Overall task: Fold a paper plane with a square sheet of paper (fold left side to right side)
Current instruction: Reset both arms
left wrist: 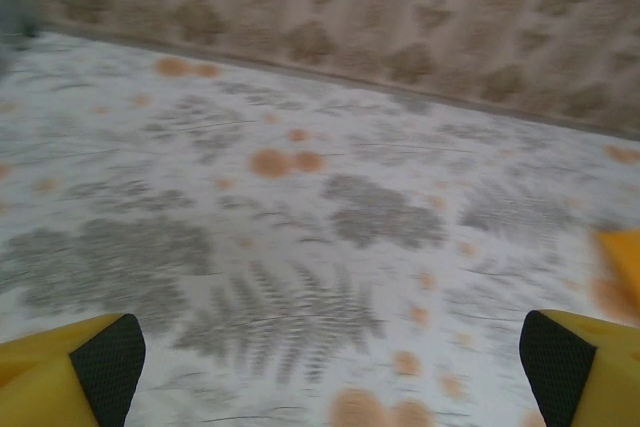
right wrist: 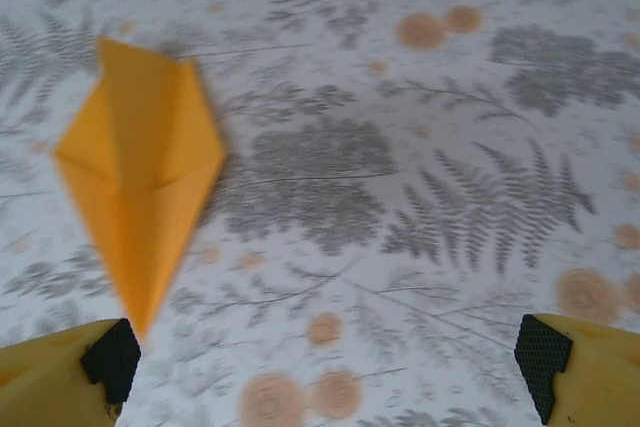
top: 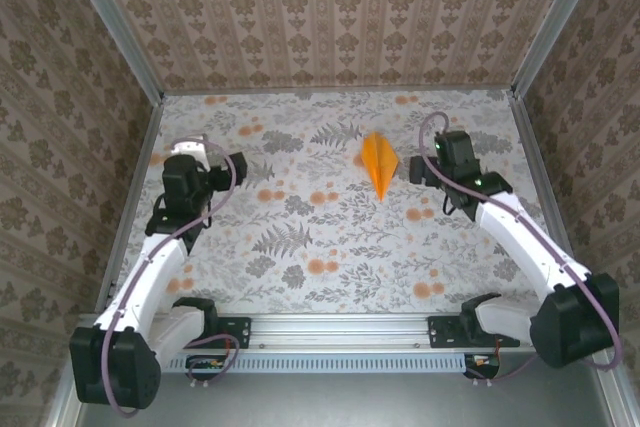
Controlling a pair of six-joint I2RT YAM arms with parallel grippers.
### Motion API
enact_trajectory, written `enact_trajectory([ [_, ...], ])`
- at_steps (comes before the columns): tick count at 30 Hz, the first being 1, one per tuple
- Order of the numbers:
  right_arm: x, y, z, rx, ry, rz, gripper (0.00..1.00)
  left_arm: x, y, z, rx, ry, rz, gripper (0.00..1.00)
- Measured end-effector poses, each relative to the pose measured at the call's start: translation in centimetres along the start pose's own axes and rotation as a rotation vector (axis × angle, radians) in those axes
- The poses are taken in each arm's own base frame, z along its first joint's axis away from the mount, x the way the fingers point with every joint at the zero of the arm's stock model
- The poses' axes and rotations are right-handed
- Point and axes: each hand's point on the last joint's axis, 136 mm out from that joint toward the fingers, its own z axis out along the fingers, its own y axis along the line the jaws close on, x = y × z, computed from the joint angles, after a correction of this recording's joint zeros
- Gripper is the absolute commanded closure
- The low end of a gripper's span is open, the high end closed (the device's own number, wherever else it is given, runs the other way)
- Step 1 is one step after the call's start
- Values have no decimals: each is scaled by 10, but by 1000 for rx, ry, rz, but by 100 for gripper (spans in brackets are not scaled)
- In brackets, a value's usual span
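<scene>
Top view: the paper plane (top: 378,162) is lying flat on the table (top: 300,257), far and right of centre, nose pointing near. The right gripper (top: 424,171) is sitting just beside it and the left gripper (top: 237,171) well apart on the left. Left wrist: we're seeing the jaws spread wide and gripping nothing, with an orange sliver at the right edge, likely the plane. Right wrist: the jaws are standing released and empty with the plane's tip near the left fingertip (right wrist: 110,357). We're judging it light, thin, slippery and easily crushed, so we're recommending a pinch at the thick centre fold.
</scene>
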Motion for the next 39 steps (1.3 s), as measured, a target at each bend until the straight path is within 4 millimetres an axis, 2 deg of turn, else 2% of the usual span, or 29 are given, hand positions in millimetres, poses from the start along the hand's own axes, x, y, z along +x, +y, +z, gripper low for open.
enact_trajectory([
  [5, 40, -38, 41, 117, -31, 27, 0, 46, 53, 11, -194, 55, 79, 0],
  [8, 56, -48, 64, 150, -41, 34, 0, 64, 71, 17, -244, 83, 132, 0],
  [11, 59, -48, 82, 151, -81, 30, 0, 74, 80, 23, -249, 77, 175, 0],
  [18, 30, -42, 96, 90, -261, 4, 0, 91, 74, 48, -140, 30, 238, 0],
  [23, 44, -46, 104, 49, -295, 8, 0, 91, 60, 66, -39, -29, 275, 0],
  [27, 42, -42, 104, 15, -309, 6, 0, 106, 63, 77, -14, -10, 277, 0],
  [30, 37, -41, 103, 0, -329, 9, 0, 100, 67, 81, -34, -6, 271, 0],
  [34, 35, -40, 102, -8, -338, 10, 0, 77, 69, 89, -68, -48, 276, 0],
  [39, 35, -40, 102, -8, -340, 10, 0, 80, 71, 90, -85, -29, 276, 0],
])
